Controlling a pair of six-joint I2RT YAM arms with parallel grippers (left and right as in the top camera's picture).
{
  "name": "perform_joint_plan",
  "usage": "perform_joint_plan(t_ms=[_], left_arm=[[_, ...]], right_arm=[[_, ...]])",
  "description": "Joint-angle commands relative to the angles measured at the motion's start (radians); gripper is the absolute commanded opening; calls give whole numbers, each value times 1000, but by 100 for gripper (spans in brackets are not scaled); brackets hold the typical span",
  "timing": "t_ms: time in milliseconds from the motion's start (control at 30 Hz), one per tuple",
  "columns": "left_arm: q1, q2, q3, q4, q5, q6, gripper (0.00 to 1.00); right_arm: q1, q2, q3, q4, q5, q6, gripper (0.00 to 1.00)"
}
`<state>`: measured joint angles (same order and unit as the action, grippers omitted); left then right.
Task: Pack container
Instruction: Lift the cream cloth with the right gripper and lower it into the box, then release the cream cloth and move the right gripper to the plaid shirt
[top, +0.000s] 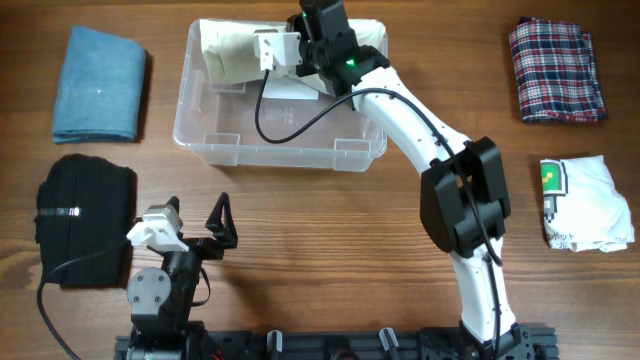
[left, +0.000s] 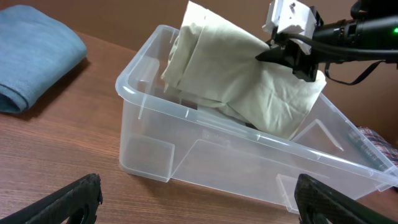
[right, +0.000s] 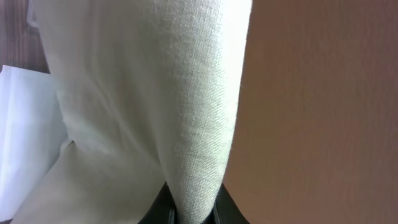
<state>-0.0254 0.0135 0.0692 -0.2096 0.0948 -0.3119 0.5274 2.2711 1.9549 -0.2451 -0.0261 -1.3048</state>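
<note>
The clear plastic container (top: 200, 135) (left: 205, 152) stands at the back middle of the table. A cream folded cloth (top: 232, 52) (left: 242, 81) (right: 155, 93) hangs partly inside it, held up along the far side. My right gripper (top: 300, 60) (left: 292, 59) (right: 194, 214) is shut on a fold of this cloth above the container. My left gripper (top: 195, 222) (left: 199, 202) hovers at the near left, open, with nothing between its fingers (left: 68, 199), facing the container's near wall.
A folded blue cloth (top: 98, 83) (left: 31, 53) lies at the far left, a black garment (top: 85, 220) at the near left. A plaid cloth (top: 556, 70) lies at the far right and a white printed one (top: 585, 203) below it.
</note>
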Motion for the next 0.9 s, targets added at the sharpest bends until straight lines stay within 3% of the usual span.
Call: perform_joint_plan(t_ms=[0, 33, 133, 167, 267, 433, 600, 700, 867], left_arm=[[-5, -8, -6, 3, -6, 16, 100], [-5, -8, -6, 3, -6, 16, 100], [-5, -8, -6, 3, -6, 16, 100], [-5, -8, -6, 3, -6, 16, 100], [-5, -8, -6, 3, -6, 16, 100], [-5, -8, -6, 3, -6, 16, 100], [-5, -8, -6, 3, -6, 16, 100], [-5, -8, -6, 3, -6, 16, 100], [-5, -8, -6, 3, -6, 16, 100]], right_arm=[[0, 13, 35, 51, -29, 1, 9], [0, 14, 35, 57, -39, 11, 13], [0, 14, 35, 64, -57, 54, 43], [1, 14, 35, 64, -57, 83, 47], [10, 14, 35, 25, -56, 112, 55], [50, 8, 35, -109, -52, 168, 57], [174, -212, 35, -472, -50, 346, 81], [227, -390, 35, -548, -51, 437, 100], [166, -531, 35, -584, -149, 583, 100]])
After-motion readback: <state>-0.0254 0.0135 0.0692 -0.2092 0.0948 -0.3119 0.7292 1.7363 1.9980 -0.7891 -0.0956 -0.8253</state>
